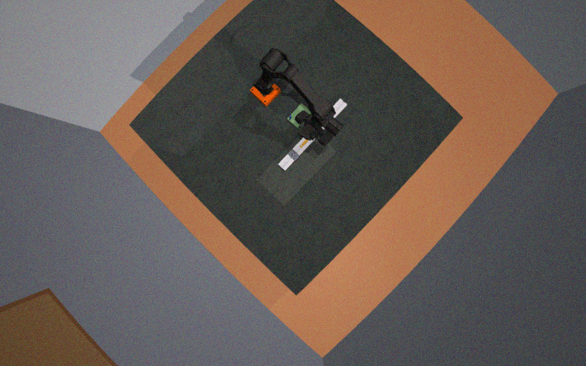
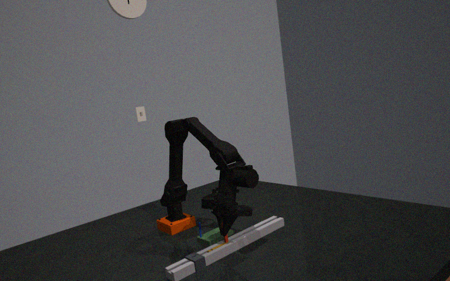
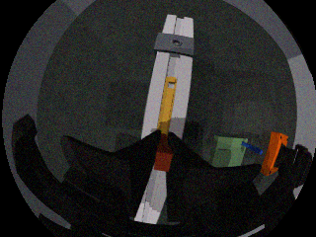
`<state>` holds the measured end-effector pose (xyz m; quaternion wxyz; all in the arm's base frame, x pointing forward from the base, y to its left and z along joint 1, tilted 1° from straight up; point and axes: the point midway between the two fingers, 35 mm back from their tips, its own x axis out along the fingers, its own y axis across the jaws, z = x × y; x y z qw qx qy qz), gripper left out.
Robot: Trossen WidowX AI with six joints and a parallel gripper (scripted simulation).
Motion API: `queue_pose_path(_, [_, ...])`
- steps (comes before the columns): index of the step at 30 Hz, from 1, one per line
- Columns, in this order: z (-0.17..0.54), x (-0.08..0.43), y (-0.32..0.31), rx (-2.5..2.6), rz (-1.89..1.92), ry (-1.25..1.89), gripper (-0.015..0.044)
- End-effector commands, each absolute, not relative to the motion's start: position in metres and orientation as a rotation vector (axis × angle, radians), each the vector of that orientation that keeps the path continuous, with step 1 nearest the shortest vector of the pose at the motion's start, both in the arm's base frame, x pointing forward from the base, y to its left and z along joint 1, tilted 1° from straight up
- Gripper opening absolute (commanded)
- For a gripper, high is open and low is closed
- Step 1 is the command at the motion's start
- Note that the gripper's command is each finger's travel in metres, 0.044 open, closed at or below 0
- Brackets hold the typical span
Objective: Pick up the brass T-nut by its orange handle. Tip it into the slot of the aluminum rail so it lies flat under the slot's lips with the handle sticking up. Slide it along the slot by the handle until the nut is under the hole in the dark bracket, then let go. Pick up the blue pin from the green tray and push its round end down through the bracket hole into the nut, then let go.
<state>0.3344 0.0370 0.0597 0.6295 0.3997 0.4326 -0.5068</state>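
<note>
One gripper (image 1: 313,139) (image 2: 224,236) (image 3: 164,133): fingers nearly together, clamped on the orange handle (image 2: 226,239) (image 3: 163,160); its tips stand just above the rail.
Orange handle: between the fingertips, upright or nearly so in the exterior view; its lower part shows beneath them.
Brass T-nut (image 1: 304,142) (image 2: 215,247) (image 3: 168,101): reaches out from under the fingertips towards the bracket, lengthwise along the slot; its holed end is the far one. Looks flat; whether it is fully under the lips I cannot tell.
Aluminum rail (image 1: 285,163) (image 2: 269,228) (image 3: 152,104): directly below the hand, running out past it both ways.
Dark bracket (image 1: 293,154) (image 2: 195,258) (image 3: 163,43): across the rail, beyond the nut's holed end, with a gap left between them. Its hole shows in the wrist view.
Green tray (image 1: 294,120) (image 2: 206,239) (image 3: 229,143): to one side of the hand, on the side of the arm's orange base (image 1: 266,101) (image 2: 175,226) (image 3: 272,154).
Blue pin (image 1: 290,117) (image 2: 200,229) (image 3: 253,147): at the tray, standing up, untouched by the gripper.
Progress, done: handle grasped; nut apparently laid in the slot.
Progress, left: slide until the nut sits under the bracket hole, release, then fetch and push in the pin.
Judgement: sliding stage, incomplete. Lifting or tilting the handle could bind the nut.
</note>
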Motion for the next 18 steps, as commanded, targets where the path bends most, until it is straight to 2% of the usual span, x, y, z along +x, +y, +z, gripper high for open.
queue_pose_path(1, [0.060, 0.336, 0.030, 0.911, -1.159, 0.987, -0.0150])
queue_pose_path(18, [0.060, 0.341, 0.001, 0.909, -1.160, 0.985, -0.0150])
